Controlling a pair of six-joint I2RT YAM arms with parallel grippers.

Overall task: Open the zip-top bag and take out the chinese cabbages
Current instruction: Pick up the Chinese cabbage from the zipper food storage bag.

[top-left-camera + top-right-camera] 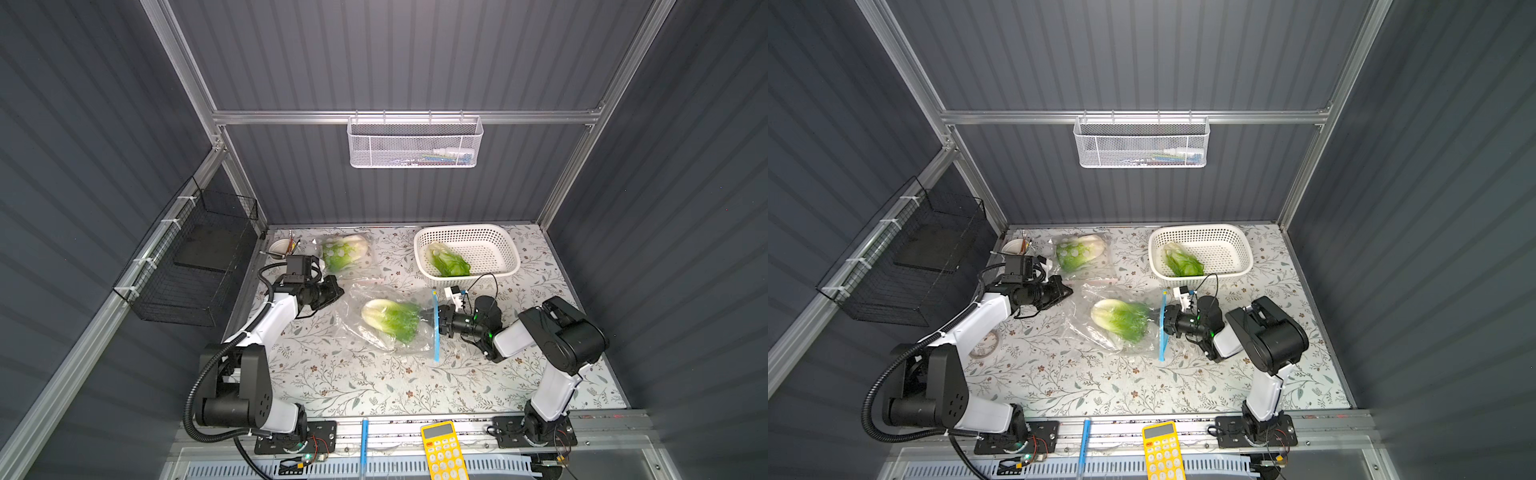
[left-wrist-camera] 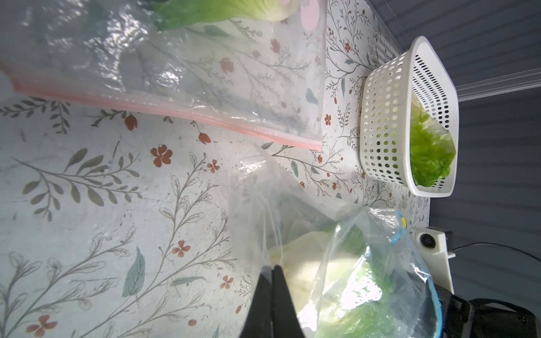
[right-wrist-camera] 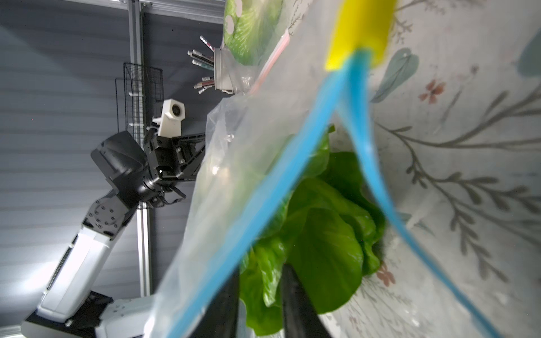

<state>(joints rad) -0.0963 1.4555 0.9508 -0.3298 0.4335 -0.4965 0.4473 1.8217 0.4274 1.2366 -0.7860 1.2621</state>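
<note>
- table (image 1: 374, 382): three chinese cabbages; one out, two left.
- basket (image 1: 498, 237): holds the freed cabbage (image 1: 449, 262).
- blue-zip bag (image 1: 353, 299), mid-table: mouth open, second cabbage (image 1: 390, 318) inside.
- pink-zip bag (image 1: 370, 270), at the back: looks sealed, third cabbage (image 1: 340, 253) inside.
- left gripper (image 2: 272, 267): fingers pressed together, pinching the blue-zip bag's film at its closed end.
- right gripper (image 3: 260, 269): inside the mouth, fingers part-spread, leaf tips between them; no firm pinch visible.
</note>
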